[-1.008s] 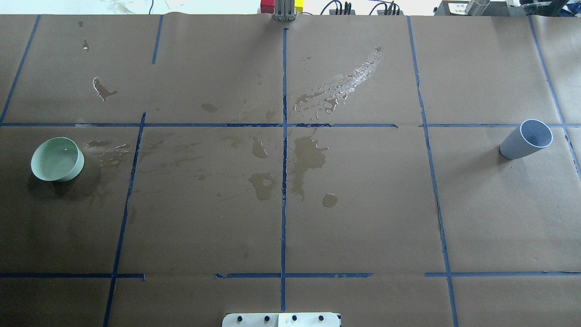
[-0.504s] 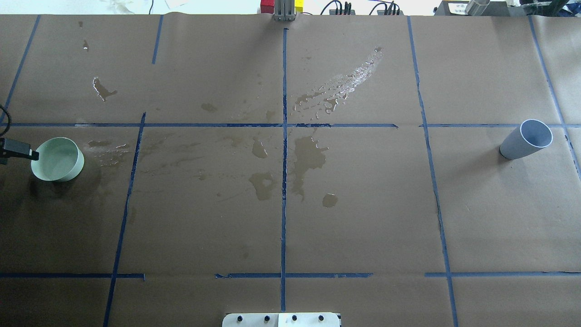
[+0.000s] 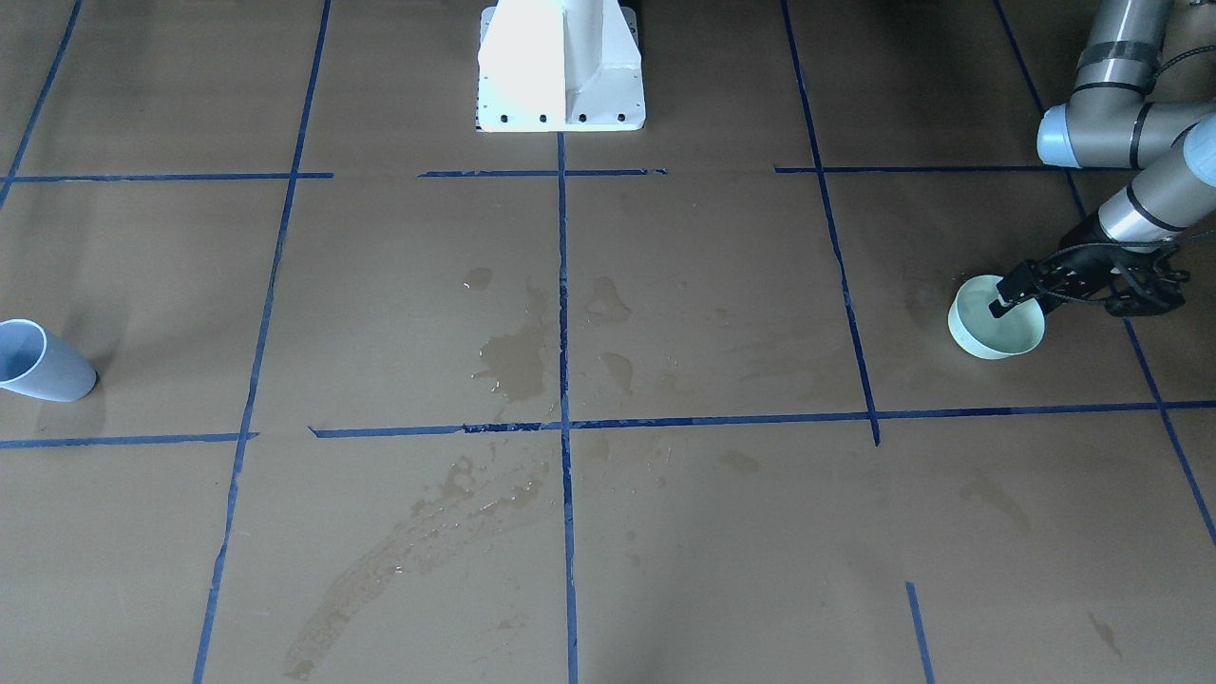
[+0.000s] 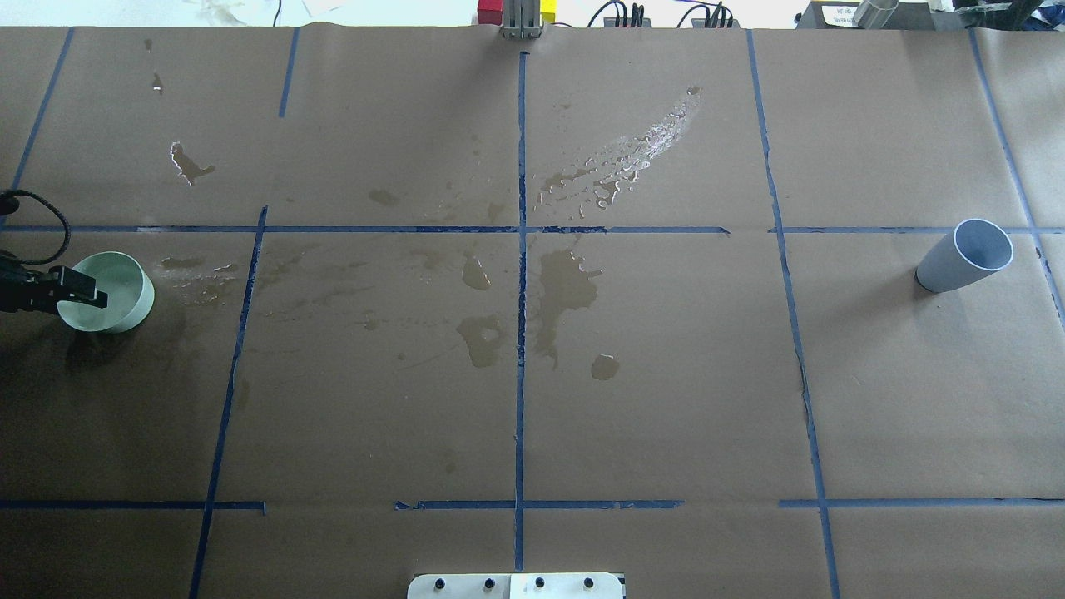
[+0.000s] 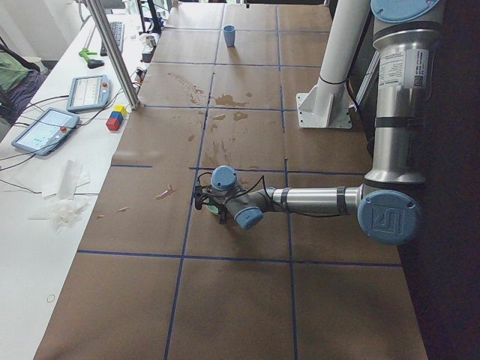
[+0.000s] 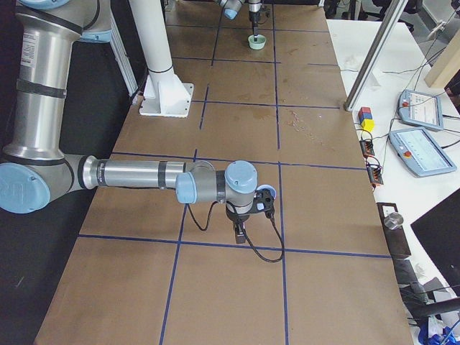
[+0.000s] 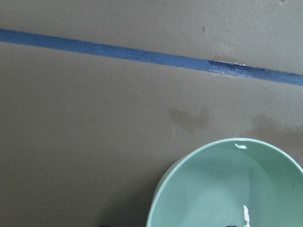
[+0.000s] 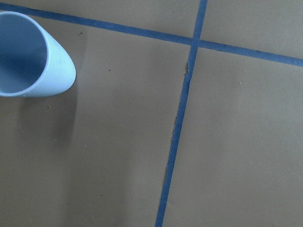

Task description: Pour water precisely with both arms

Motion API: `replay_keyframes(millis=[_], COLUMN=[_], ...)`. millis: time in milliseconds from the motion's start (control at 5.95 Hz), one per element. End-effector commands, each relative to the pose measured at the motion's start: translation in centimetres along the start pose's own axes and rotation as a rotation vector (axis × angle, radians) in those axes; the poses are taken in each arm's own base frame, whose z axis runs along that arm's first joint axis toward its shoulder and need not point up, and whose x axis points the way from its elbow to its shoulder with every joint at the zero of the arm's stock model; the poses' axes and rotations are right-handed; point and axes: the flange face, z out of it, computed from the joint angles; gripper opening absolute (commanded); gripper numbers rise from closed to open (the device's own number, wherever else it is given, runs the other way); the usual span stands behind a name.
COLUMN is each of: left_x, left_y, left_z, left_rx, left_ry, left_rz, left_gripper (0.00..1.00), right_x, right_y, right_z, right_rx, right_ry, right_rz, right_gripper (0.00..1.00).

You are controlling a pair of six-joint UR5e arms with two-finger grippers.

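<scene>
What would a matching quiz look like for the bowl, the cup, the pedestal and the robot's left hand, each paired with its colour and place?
1. bowl
2. cup
3. pedestal
4. left hand

A. white, midway along the robot's edge
B. black, at the bowl's rim
C. pale blue, on the robot's far right
D. pale green, water inside

Pairs: 1-D, 2-C, 3-A, 4-B

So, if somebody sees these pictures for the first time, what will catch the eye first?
The dark wet blotches and a glossy streak of spilled water across the middle of the brown table draw the eye first. At the robot's left end, the left hand reaches over the rim of a pale green bowl; a pale blue cup stands alone at the right end.
</scene>
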Motion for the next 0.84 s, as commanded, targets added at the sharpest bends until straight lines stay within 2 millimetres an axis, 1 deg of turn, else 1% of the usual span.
replay_keyframes(millis=[0,168,336,504,672], left_x=[0.1,0.3,2.2,4.8,9.5], left_y=[0.0,0.0,-0.8,-1.9,-3.0], left_z=[0.3,0.2,0.0,-0.7,-2.5], left_rx=[-0.005,-0.011,-0.017,-0.014,0.006], left_ry=[-0.003,0.003,0.019,0.042,0.08], left_rz=[-0.007,-0.004,-0.006,0.006,-0.019], left_gripper=[0.0,0.0,0.0,0.0,0.0], right_x=[0.0,0.1,0.1,0.0,0.0], right_y=[0.0,0.0,0.0,0.0,0.0], right_z=[0.0,0.0,0.1,0.0,0.0], right_rx=[0.0,0.0,-0.001,0.001,0.001], right_ry=[0.0,0.0,0.001,0.0,0.002], right_rz=[0.0,0.002,0.001,0.001,-0.001], right_gripper=[1.0,1.0,1.0,1.0,1.0])
